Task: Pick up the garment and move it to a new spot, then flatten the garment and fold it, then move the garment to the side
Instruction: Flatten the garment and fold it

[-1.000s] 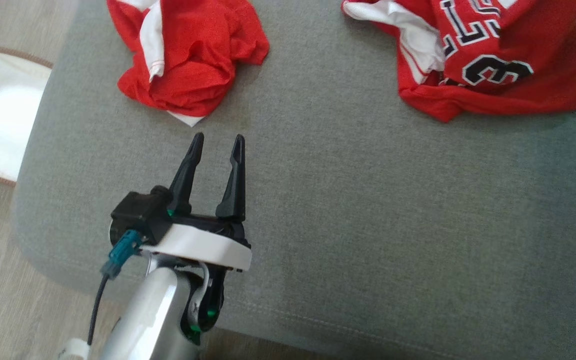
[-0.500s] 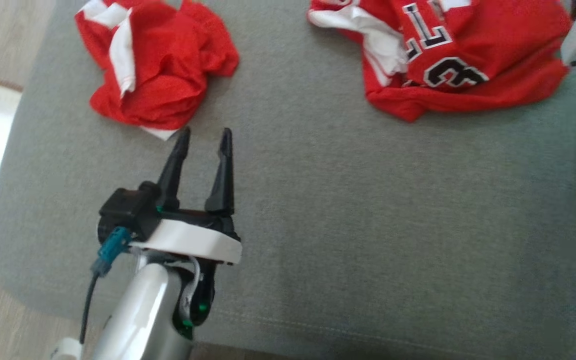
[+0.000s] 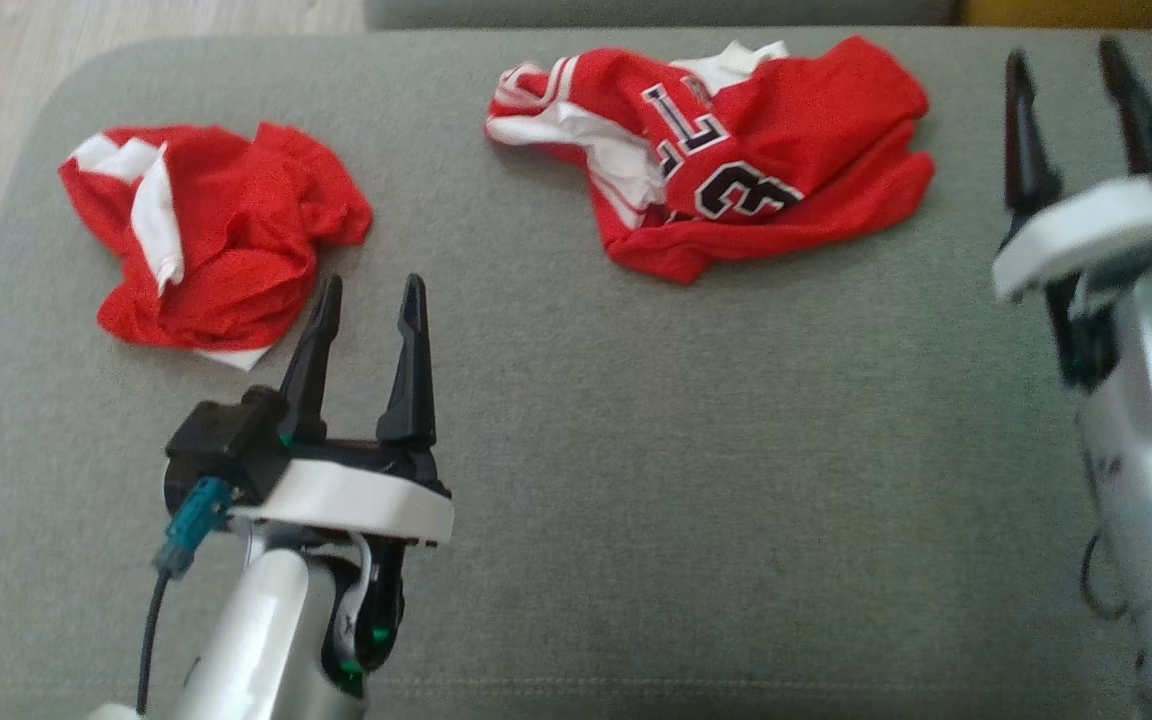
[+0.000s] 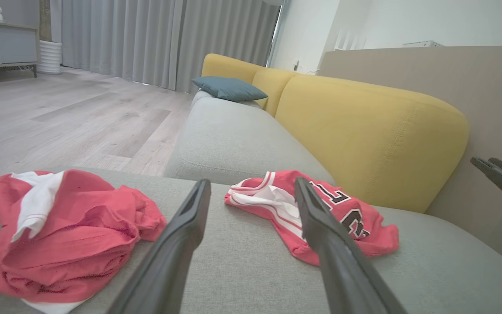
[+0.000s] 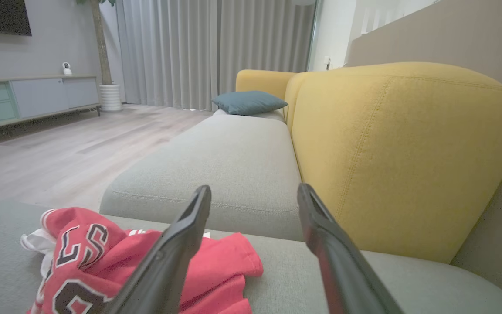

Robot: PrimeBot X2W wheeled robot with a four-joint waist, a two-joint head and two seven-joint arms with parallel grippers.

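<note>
Ahead, a crumpled red numbered jersey (image 3: 726,170) lies crosswise on the grey sofa seat (image 3: 696,450), left of my right gripper (image 3: 1061,55), the nearer one. My left gripper (image 3: 372,285) sits beside another red garment (image 3: 226,240). Both spread, empty.

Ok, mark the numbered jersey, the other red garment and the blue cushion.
numbered jersey (image 3: 736,192), head view, on the numeral.
other red garment (image 3: 236,250), head view, middle folds.
blue cushion (image 4: 229,88), left wrist view, top face.

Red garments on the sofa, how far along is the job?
Nothing looks done: the crumpled red numbered jersey and bunched red-and-white garment lie unflattened on the grey fabric cushion. Left hand and right hand are open, empty. Flattening, folding, moving aside remain.
</note>
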